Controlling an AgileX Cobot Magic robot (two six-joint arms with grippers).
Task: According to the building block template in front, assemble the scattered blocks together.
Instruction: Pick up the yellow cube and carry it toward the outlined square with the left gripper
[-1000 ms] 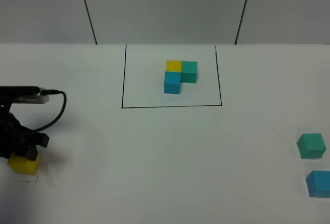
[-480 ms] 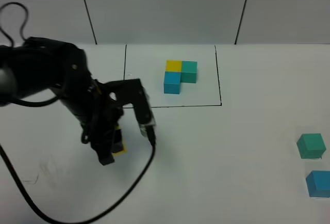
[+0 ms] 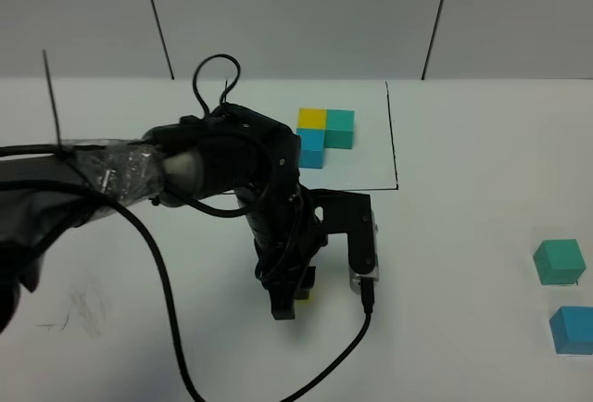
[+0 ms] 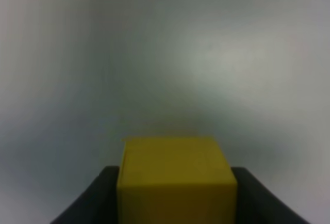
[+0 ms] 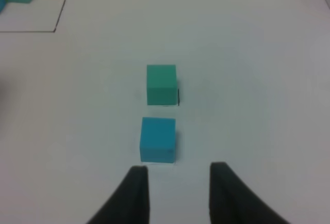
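Assembly scene on the white table [image 3: 463, 235], shown from above and from both wrists. We see the left gripper [image 3: 295, 298] reaching across to the middle of the table, its jaws clamped on the yellow cube [image 4: 176, 178]. The wrist view shows the dark fingers against two opposite sides of the cube. Cube and gripper lie on the near side of the black rectangle [image 3: 393, 143], outside its near line. We cannot tell whether the cube touches the table, since the arm covers it from above. Inside the rectangle, toward its far side, lies the building block template [image 3: 324, 133]: yellow at far left, teal-green to its right, sky-blue on the near side of the yellow. At the right edge of the table we find the teal-green cube [image 3: 559, 262] and, near of it, the sky-blue cube [image 3: 573, 330], close together but apart. The right gripper [image 5: 178, 190] hangs beside the sky-blue cube, on the side away from the teal-green one, its fingers apart with nothing between them.
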